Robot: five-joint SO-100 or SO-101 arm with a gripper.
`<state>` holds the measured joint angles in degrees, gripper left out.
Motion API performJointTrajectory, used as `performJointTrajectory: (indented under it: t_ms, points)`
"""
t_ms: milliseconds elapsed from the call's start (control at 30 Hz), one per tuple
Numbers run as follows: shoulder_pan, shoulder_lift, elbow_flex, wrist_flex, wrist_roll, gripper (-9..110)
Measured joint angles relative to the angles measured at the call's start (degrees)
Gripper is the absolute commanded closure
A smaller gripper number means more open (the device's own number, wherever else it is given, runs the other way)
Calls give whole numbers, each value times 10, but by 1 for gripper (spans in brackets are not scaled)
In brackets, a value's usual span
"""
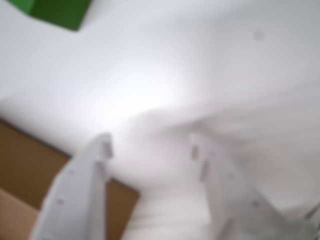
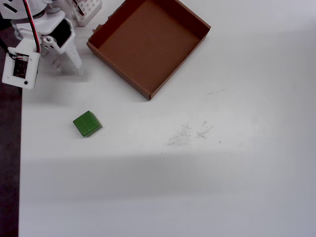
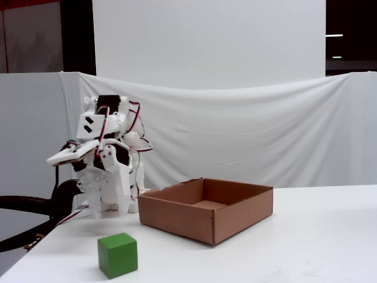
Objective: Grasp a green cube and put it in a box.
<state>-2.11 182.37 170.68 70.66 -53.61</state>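
The green cube (image 2: 87, 123) lies alone on the white table, below and left of the box in the overhead view. In the fixed view the cube (image 3: 118, 254) sits in front of the arm. The wrist view catches only a corner of the cube (image 1: 55, 11) at the top left. The brown cardboard box (image 2: 148, 44) is empty, and its wall (image 3: 177, 218) stands right of the arm. My gripper (image 2: 69, 68) hangs above the table left of the box and well short of the cube. Its fingers (image 1: 97, 165) are spread, with nothing between them; the gripper (image 1: 150, 145) is open.
A white perforated block (image 2: 86, 10) stands by the arm's base at the top left of the overhead view. The table's left edge (image 2: 20, 148) runs close to the cube. A white cloth backdrop (image 3: 235, 135) hangs behind the table.
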Motion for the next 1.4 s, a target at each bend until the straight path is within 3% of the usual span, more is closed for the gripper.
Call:
performJointTrajectory:
  t_ms: [233,867,1200,1400]
  points:
    - [-7,0,0,9,-112,72]
    - [-25,-9,0,5,-127,69]
    - [-28,-239,-188,11,-127,63]
    - [-23,-377,-293,-54,-139,61]
